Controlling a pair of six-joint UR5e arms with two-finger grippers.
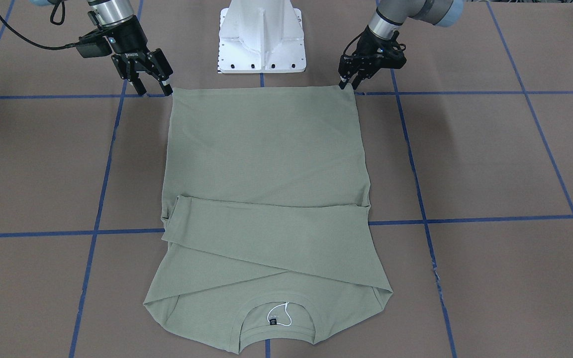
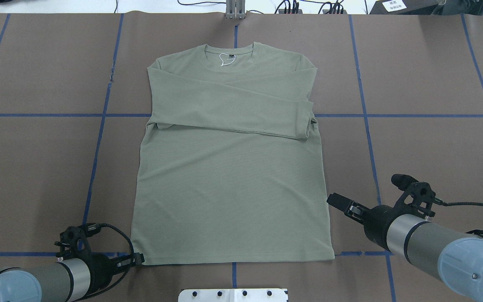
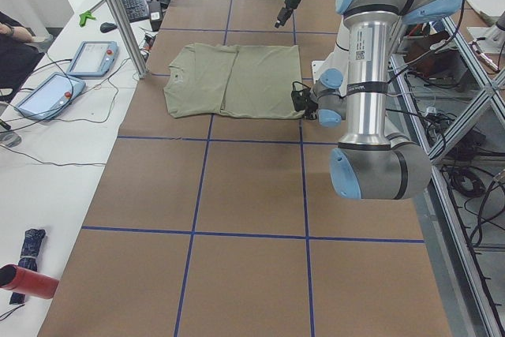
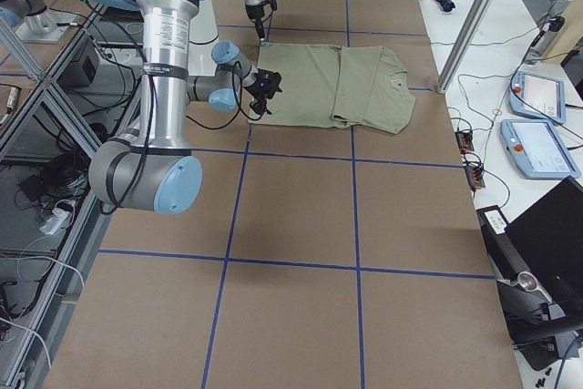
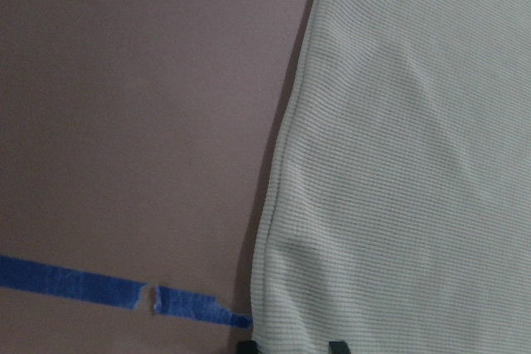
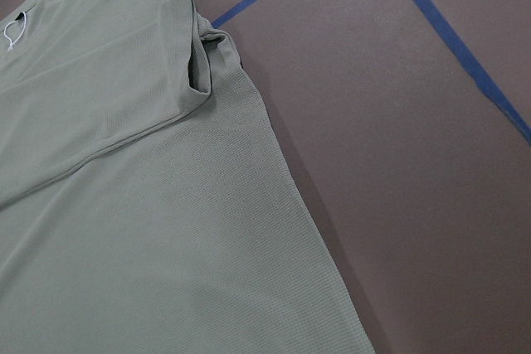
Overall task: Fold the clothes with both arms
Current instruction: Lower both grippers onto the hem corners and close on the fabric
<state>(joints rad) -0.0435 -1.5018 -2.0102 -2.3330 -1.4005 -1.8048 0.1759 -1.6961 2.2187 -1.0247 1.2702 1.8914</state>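
the sage-green shirt [image 2: 229,188] is lying flat in the middle of the brown table [image 2: 434,84], collar at the far side, hem at the near side by the robot, both sleeves [image 2: 233,105] lying crossed over the chest. the left gripper [image 1: 348,85] is sitting right at the hem's left corner, fingers close together with fabric showing between the tips in the wrist view, but i can't tell if it's actually pinching. the right gripper [image 1: 153,90] is hanging spread wide just beside the hem's right corner, gripping nothing.
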